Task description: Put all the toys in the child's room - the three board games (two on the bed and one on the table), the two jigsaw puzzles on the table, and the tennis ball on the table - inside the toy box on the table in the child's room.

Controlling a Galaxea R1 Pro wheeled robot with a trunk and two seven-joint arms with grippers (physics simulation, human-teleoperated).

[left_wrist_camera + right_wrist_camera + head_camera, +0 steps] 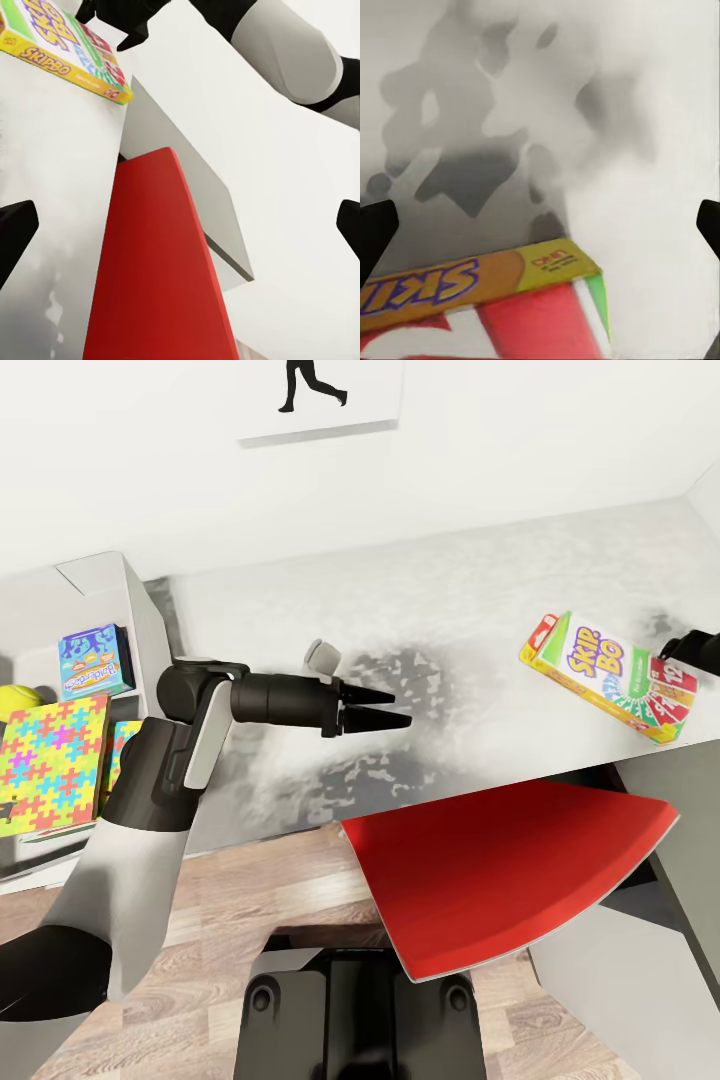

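I've got my left gripper (395, 708) hovering over the mottled grey table (400, 610), fingers spread a little, holding nothing. The Skip-Bo board game (608, 676) lies flat at about three o'clock from it, well apart. My right gripper (688, 650) sits just at the box's far edge; in its wrist view the fingertips (375, 232) stand wide apart over the box (487, 307). Puzzle (52, 762), tennis ball (20, 698) and blue board game (93, 658) sit at nine o'clock.
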